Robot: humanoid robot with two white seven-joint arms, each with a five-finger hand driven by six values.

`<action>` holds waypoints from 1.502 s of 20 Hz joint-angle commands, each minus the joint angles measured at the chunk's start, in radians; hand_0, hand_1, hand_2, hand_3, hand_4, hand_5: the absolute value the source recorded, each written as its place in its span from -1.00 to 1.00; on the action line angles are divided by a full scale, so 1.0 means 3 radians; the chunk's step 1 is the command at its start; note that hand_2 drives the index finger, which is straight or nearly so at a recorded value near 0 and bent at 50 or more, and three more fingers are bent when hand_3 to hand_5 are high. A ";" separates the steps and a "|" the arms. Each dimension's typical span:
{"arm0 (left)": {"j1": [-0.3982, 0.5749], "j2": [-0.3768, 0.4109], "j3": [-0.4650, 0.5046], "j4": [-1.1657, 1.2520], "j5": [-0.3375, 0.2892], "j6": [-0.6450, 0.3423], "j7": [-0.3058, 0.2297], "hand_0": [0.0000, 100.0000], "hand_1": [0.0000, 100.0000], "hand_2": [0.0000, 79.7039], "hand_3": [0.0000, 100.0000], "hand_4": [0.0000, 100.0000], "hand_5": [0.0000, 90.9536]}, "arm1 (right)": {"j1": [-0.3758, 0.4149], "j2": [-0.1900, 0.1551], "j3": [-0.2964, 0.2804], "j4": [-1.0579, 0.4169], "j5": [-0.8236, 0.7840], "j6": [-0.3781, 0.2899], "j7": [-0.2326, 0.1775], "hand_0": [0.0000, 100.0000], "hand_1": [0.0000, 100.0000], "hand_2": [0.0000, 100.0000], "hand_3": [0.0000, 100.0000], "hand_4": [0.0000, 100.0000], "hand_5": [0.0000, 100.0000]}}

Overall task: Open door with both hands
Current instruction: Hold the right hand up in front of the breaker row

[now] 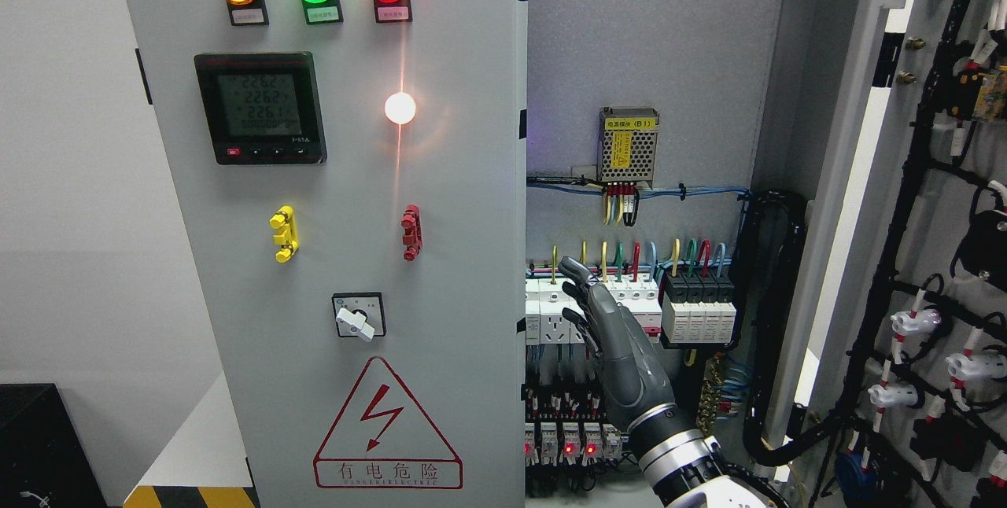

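Grey left door [330,256] shut, filling the left half | right door [905,217] swung wide at far right | our right hand [602,319] inside the cabinet, fingers extended, holding nothing | left door's vertical free edge just left of it | left arm unseen.

I'm seeing only my right hand [604,318], its arm coming in from the lower right, wrist angling up-left, fingers extending loosely and gripping nothing.
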 commanded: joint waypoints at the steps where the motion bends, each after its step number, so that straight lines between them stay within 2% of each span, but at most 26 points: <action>1: 0.0041 0.0000 0.0000 -0.0004 0.0000 0.0001 -0.0001 -1.00 -1.00 -1.00 -1.00 -1.00 -1.00 | -0.0080 -0.0006 -0.0006 0.0194 -0.0095 -0.0003 0.0004 -0.62 -1.00 -1.00 -1.00 -1.00 -1.00; 22: 0.0041 0.0000 0.0000 0.0002 0.0000 0.0001 -0.0001 -1.00 -1.00 -1.00 -1.00 -1.00 -1.00 | -0.0320 -0.0011 0.0014 0.0409 -0.0360 0.0007 0.0009 -0.62 -1.00 -1.00 -1.00 -1.00 -1.00; 24: 0.0041 0.0000 0.0000 -0.0004 0.0000 0.0001 -0.0001 -1.00 -1.00 -1.00 -1.00 -1.00 -1.00 | -0.0320 -0.0011 0.0019 0.0404 -0.0355 0.0007 0.0065 -0.62 -1.00 -1.00 -1.00 -1.00 -1.00; 27: 0.0041 0.0000 0.0000 0.0002 0.0000 0.0001 -0.0001 -1.00 -1.00 -1.00 -1.00 -1.00 -1.00 | -0.0325 -0.0016 0.0014 0.0414 -0.0355 0.0007 0.0269 -0.62 -1.00 -1.00 -1.00 -1.00 -1.00; 30: 0.0041 0.0000 0.0000 -0.0003 0.0000 0.0001 -0.0001 -1.00 -1.00 -1.00 -1.00 -1.00 -1.00 | -0.0331 -0.0072 -0.0001 0.0455 -0.0365 0.0007 0.0280 -0.62 -1.00 -1.00 -1.00 -1.00 -1.00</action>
